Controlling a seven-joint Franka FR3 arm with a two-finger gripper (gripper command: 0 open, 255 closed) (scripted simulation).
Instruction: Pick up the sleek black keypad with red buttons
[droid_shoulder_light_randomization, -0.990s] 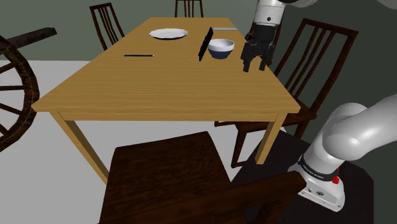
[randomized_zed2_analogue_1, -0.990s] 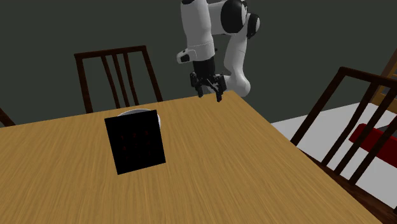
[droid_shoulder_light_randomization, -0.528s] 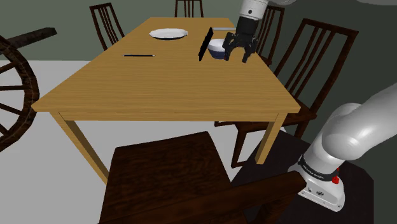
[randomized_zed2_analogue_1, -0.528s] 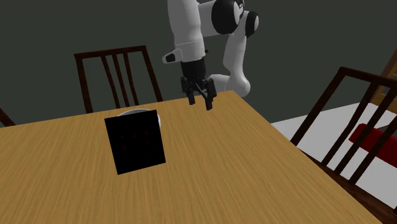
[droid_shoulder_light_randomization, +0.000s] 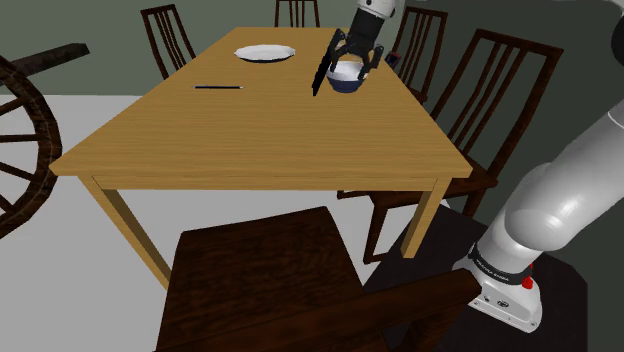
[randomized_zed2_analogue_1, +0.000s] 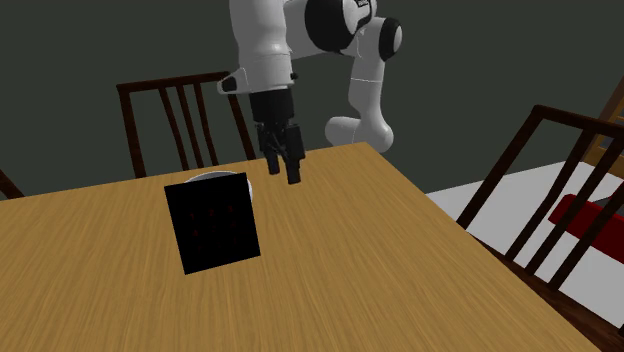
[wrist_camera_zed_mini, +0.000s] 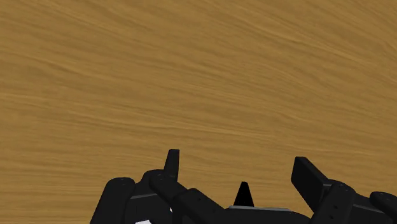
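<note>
One wooden table (droid_shoulder_light_randomization: 250, 140) stands in front of me, and I count five dark chairs around it in the shoulder view. On the table there is one white plate (droid_shoulder_light_randomization: 265, 53), one thin dark stick-like thing (droid_shoulder_light_randomization: 218, 87), one bowl (droid_shoulder_light_randomization: 347, 80) and one keypad (randomized_zed2_analogue_1: 213, 222). The keypad is black with faint red buttons. It stands almost upright on its edge on the far part of the table and leans back against the bowl, whose white rim shows just above it in the second exterior view.

The one gripper (randomized_zed2_analogue_1: 283, 172) hangs close behind the keypad, beside the bowl, and touches neither of them. Its two fingers (wrist_camera_zed_mini: 172, 162) stand apart with the table top and a black pointed thing showing between them, so the jaws are open and hold nothing. At the shoulder view's left I see one big wooden wheel (droid_shoulder_light_randomization: 20, 150).
</note>
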